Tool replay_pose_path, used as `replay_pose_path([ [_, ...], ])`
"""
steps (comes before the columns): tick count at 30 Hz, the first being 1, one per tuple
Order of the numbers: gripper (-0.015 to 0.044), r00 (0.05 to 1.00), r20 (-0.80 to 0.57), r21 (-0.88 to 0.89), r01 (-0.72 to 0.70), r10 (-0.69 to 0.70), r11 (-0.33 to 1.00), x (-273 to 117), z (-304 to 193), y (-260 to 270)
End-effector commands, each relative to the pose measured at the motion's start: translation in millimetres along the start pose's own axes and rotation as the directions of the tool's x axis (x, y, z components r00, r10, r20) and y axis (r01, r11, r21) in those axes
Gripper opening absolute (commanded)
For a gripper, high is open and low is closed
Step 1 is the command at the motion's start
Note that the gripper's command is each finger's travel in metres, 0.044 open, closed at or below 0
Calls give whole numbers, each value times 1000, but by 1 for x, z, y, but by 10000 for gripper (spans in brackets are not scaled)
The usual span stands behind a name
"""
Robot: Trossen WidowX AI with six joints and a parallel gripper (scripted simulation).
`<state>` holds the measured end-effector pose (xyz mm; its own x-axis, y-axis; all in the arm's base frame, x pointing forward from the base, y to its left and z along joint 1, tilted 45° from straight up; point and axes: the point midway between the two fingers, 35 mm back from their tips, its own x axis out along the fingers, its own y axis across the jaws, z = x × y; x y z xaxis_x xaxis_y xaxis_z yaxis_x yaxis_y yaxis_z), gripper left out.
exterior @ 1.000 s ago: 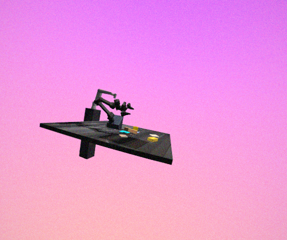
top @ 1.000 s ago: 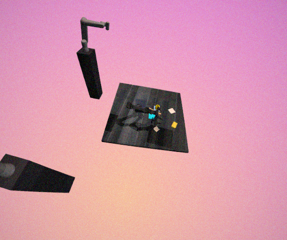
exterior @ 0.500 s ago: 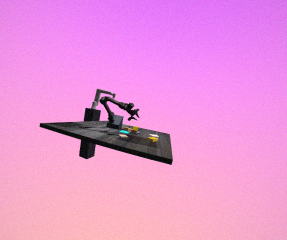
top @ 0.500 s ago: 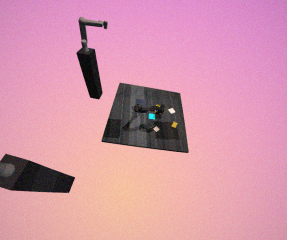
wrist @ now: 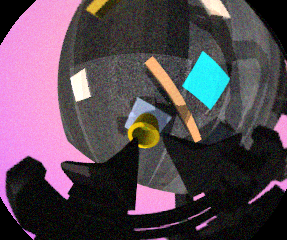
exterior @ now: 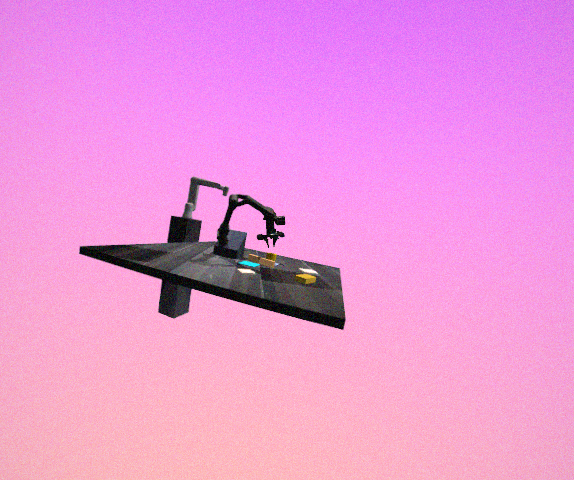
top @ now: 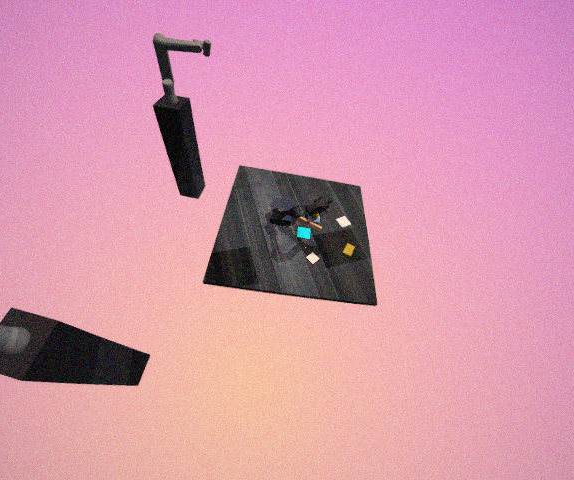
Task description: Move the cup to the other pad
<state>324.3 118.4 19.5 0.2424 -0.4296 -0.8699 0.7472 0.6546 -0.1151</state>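
The yellow cup [top: 314,215] [exterior: 271,255] [wrist: 144,136] stands upright on a pale blue-grey pad [wrist: 139,107]. No marbles can be made out inside its dark mouth. The cyan pad [top: 303,233] [exterior: 248,264] [wrist: 206,80] lies on the other side of a tan bar, with nothing on it. My gripper [exterior: 271,244] [wrist: 150,138] points down above the cup, partly open and empty. A gap shows between the fingertips and the cup's rim in the exterior view. In the wrist view the fingertips overlap the rim's near edge.
The low tan bar [top: 310,223] [exterior: 267,262] [wrist: 169,90] stands between the two pads. A yellow block [top: 348,249] [exterior: 305,279] [wrist: 102,6] and two whitish tiles [top: 343,221] [top: 312,257] [exterior: 308,270] [exterior: 246,271] [wrist: 81,85] lie farther out on the dark table [top: 287,281].
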Motion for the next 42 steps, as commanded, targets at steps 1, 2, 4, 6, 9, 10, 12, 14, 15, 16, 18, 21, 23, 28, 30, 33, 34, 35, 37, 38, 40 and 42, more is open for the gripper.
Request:
replay_pose_path([
  [1,167,972,106,53,205,-209,977,19,-29,-6],
  [2,167,963,129,63,230,-237,971,22,-33,-6],
  [4,167,951,158,74,258,-267,963,24,-38,-6],
  [6,167,949,162,76,261,-270,962,25,-38,-6],
  [9,167,949,162,76,261,-270,962,25,-38,-6],
  [10,167,949,162,76,261,-270,962,25,-38,-6],
  [12,167,949,162,76,261,-270,962,25,-38,-4],
  [14,167,949,162,76,261,-270,962,26,-38,-4],
  [15,167,949,162,76,261,-270,962,27,-38,-4],
  [16,167,949,162,76,261,-270,962,28,-38,-4],
  [18,167,949,162,76,261,-270,962,31,-37,-5],
  [21,167,949,162,76,260,-270,963,35,-36,-6],
  [23,167,949,162,76,260,-269,963,39,-36,-7],
  [28,167,949,162,76,260,-269,963,47,-34,-9],
  [30,167,949,162,76,260,-269,963,50,-34,-10],
  [33,167,949,162,76,260,-269,963,55,-33,-11],
  [34,167,949,162,76,260,-269,963,56,-33,-11],
  [35,167,949,162,76,260,-269,963,58,-32,-12],
  [37,167,949,162,76,260,-269,963,61,-32,-13],
  [38,167,949,162,76,260,-269,963,62,-32,-13],
  [40,167,949,163,76,260,-270,963,65,-31,-14],
  [42,167,949,163,76,260,-270,963,68,-30,-15],
])
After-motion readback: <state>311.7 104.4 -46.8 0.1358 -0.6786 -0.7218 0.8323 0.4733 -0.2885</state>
